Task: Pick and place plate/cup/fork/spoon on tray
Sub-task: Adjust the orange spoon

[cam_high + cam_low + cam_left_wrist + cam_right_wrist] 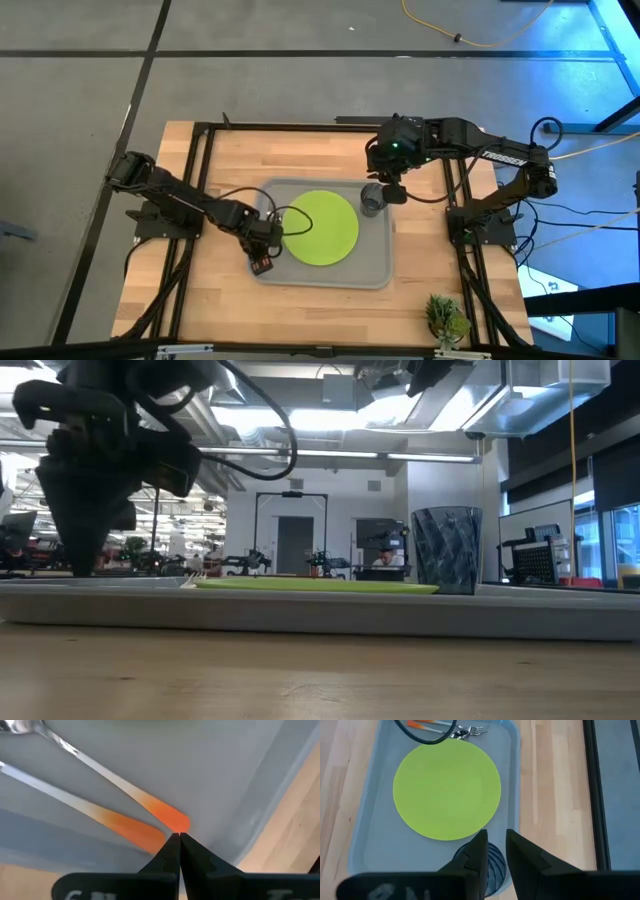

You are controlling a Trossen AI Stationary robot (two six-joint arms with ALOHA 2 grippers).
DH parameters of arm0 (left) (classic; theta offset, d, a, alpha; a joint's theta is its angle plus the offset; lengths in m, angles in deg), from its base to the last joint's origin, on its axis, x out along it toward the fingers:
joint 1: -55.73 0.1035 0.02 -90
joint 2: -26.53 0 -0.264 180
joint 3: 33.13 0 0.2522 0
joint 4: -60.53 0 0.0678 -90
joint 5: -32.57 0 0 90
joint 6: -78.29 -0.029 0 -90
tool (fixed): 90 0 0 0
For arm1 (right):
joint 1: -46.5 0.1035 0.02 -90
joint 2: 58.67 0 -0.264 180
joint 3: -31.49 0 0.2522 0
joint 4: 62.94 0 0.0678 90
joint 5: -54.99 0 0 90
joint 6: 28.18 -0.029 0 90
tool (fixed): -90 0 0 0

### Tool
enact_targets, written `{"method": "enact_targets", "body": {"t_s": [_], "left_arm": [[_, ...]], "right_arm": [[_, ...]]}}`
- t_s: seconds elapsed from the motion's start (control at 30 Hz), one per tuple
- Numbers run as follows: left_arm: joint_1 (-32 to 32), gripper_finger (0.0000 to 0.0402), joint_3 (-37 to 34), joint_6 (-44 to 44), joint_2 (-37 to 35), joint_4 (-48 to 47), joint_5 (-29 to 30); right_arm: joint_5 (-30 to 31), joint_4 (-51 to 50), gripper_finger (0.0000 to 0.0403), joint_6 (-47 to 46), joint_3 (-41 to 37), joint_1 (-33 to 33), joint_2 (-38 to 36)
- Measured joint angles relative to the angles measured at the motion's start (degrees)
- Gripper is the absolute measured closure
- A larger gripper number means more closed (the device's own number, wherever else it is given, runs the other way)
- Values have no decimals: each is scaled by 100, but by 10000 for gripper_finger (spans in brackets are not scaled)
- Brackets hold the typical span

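The light-grey tray (pixel 378 268) lies mid-table. The lime-green plate (pixel 320 227) rests flat on it. The dark see-through cup (pixel 371 200) stands upright on the tray's far right corner, as the low view (pixel 446 550) shows. The spoon (pixel 100 770) and the fork (pixel 75 802) lie side by side on the tray's left part, orange handles toward my left gripper. My left gripper (pixel 262 248) points down at the tray's left edge, shut at the spoon's handle end. My right gripper (pixel 494 845) hovers open above the cup, clear of it. My left gripper (pixel 178 837) meets the free end of the spoon's orange handle (pixel 174 824) with its two fingertips closed together on it. The fingers come from above, slanting down. The spoon lies flat on the tray (pixel 225 770), its bowl away from the gripper.
The fork's handle (pixel 135 830) lies close beside the spoon's, just beside my left fingertips. A small potted plant (pixel 446 318) stands at the table's near right corner. Bare wood lies around the tray, inside the black frame rails.
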State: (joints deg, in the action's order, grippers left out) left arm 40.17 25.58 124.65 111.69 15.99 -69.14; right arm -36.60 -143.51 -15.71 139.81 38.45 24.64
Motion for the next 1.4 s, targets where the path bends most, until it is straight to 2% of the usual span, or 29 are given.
{"method": "enact_targets", "body": {"t_s": [0.2, 0.47, 0.67, 1.4], "left_arm": [[-255, 401, 0, 264, 4, 6, -58], [-499, 401, 0, 425, 457, 312, -154], [-502, 401, 22, 441, 724, 444, -197], [-358, 402, 85, 210, 688, 656, -89]], "right_arm": [[-2, 37, 332, 0, 0, 0, 2], [-2, 70, 332, 2, 0, 0, 4], [-2, 102, 332, 1, -2, -2, 4], [-2, 128, 332, 1, -2, -1, 4]]}}
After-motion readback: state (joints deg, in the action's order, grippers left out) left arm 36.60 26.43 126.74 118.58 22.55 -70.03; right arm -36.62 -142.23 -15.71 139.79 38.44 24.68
